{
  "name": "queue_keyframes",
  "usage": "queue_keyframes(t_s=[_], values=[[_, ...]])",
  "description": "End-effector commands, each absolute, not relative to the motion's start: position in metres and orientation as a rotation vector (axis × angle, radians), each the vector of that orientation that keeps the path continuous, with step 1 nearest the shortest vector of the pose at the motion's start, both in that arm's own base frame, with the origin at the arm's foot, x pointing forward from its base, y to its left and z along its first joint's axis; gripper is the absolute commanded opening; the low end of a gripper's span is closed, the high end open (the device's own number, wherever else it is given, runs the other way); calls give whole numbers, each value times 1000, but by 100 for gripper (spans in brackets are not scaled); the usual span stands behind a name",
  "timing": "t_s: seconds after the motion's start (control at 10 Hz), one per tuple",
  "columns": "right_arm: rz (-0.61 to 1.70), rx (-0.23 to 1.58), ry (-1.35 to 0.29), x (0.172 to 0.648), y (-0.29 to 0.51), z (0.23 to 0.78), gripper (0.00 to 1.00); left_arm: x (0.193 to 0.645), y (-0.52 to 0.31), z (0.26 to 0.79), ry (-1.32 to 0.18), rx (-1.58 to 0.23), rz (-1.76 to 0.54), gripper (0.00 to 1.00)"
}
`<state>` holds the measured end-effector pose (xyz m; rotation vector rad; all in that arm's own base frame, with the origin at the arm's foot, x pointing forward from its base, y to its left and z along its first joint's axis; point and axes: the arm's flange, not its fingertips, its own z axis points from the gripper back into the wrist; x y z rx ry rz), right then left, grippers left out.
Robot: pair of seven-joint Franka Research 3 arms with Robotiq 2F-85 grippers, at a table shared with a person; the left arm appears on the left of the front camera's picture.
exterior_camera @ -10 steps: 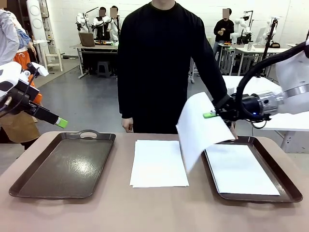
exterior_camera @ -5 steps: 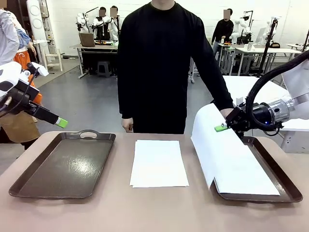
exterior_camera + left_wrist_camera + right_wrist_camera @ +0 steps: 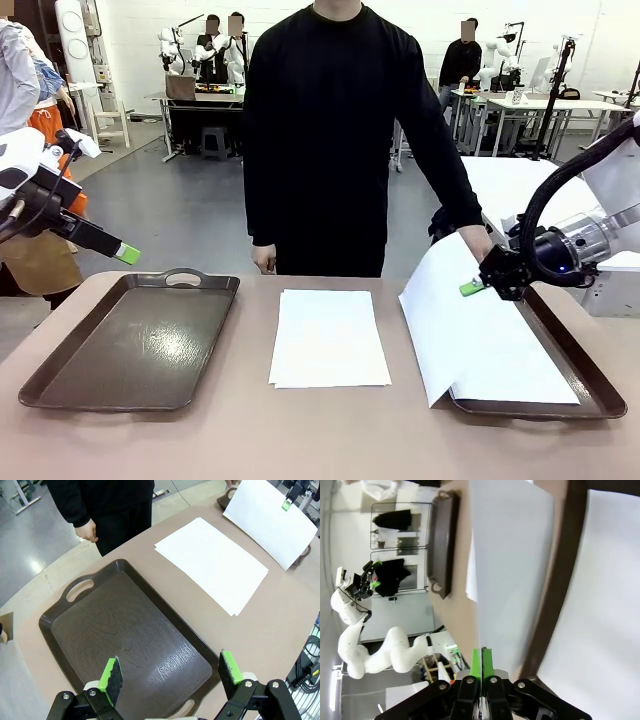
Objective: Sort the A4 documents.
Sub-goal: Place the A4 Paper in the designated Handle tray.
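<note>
Over the right tray's (image 3: 540,410) left rim, the right gripper (image 3: 478,287) is clamping 1 held sheet (image 3: 445,320) by its right edge. It is slanting down toward the robot's left, its long axis running far-to-near above the tray sheet (image 3: 520,365). The left gripper (image 3: 171,672), fingers apart, is hovering over the left tray (image 3: 65,617), well apart from the middle stack (image 3: 328,335).

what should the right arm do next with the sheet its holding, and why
Probably lower the right hand a little further over the right tray, then let go. The hand is shut on the edge of the sheet, which slants down and covers the tray's left rim, and paper already lies flat in that tray, so this one likely belongs on top.
</note>
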<state>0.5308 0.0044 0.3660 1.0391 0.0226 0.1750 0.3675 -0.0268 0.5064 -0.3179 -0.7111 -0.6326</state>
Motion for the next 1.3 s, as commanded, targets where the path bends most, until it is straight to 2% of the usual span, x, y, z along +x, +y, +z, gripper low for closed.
queue_keyframes(t_s=[0.0,0.4,1.2], values=[[182,926,25,530,-14,369,1,368,-26,506,-712,-321,-631,100],[167,795,27,537,-43,370,1,368,-26,506,-712,-321,-631,100],[79,721,28,540,-80,348,1,368,-26,506,-712,-321,-631,100]])
